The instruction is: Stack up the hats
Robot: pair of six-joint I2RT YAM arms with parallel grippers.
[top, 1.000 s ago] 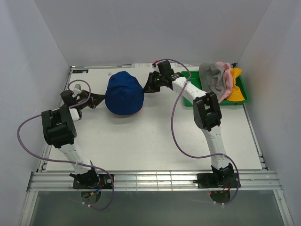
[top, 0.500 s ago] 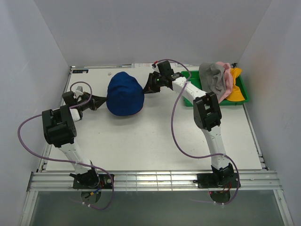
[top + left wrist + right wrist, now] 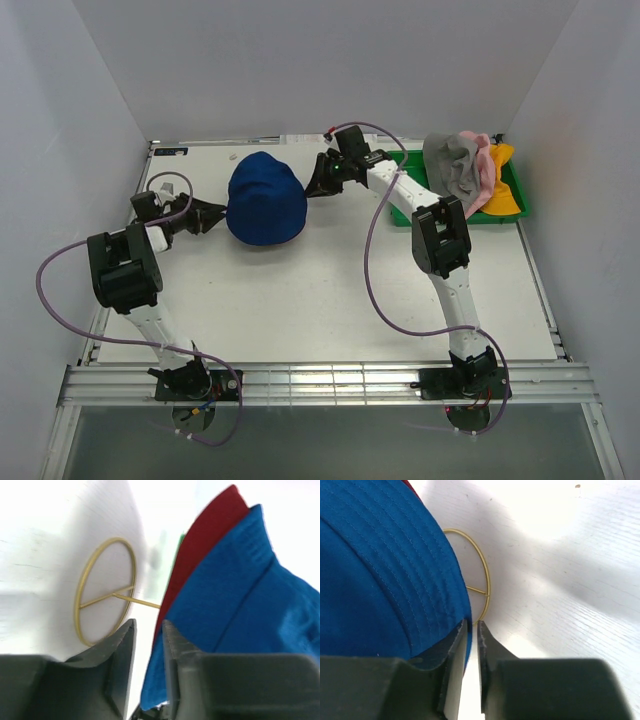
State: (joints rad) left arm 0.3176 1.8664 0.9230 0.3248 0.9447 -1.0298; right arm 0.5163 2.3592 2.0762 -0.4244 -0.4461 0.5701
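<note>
While the blue hat [image 3: 266, 198] is sitting over the dark red hat [image 3: 210, 535] on the table [image 3: 300, 300] between both arms, three cloths are lying in the green tray [image 3: 495, 220], nearest the right arm. The left gripper [image 3: 212, 215], jaws spread, is flanking the brim's left. The right gripper [image 3: 318, 183] is showing only a slit, its grip unclear.
</note>
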